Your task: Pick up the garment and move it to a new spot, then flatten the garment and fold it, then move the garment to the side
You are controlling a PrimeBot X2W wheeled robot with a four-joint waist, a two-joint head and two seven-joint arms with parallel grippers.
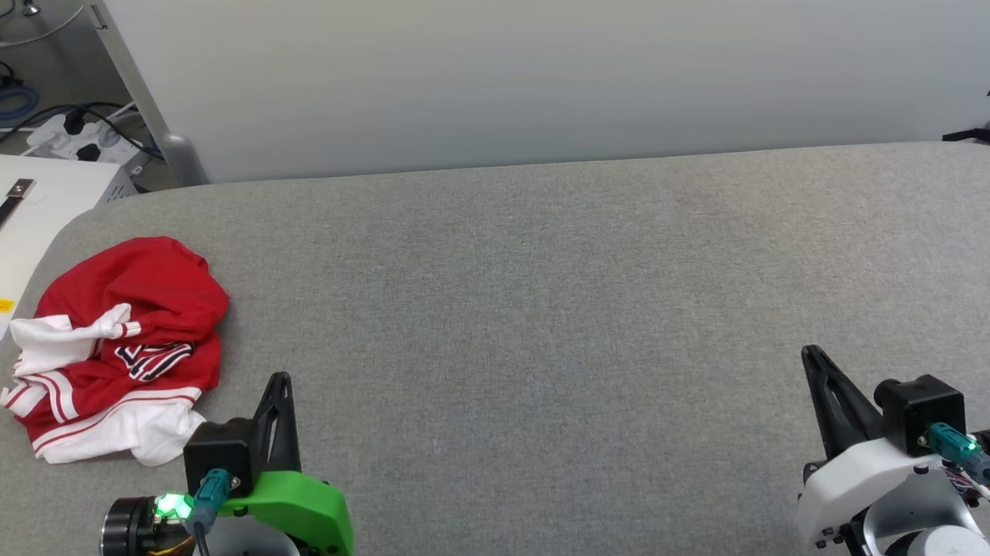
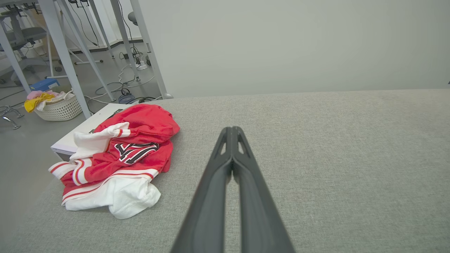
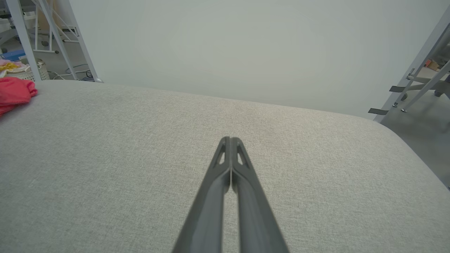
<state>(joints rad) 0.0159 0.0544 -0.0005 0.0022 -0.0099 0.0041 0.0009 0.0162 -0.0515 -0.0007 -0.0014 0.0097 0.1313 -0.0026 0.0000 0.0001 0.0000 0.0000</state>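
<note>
Left claw (image 1: 281, 381): slim dark fingers pressed together, empty.
Right claw (image 1: 810, 352): likewise closed, empty.
Red jersey T-shirt (image 1: 122, 344): crumpled soft heap, just left of left claw.
Tabletop (image 1: 546, 309): grey woven fabric, rounded corners.

A wide grey fabric-covered surface (image 1: 546, 309) is backed by a plain pale wall (image 1: 536, 59). To the left, a grey floor (image 2: 21, 147) is seen, on which a white box (image 1: 48, 189), a power strip (image 1: 80, 141), loose cables (image 1: 3, 103), slanted metal table legs (image 2: 60, 52) and a white laundry basket (image 2: 61, 107) are set.
</note>
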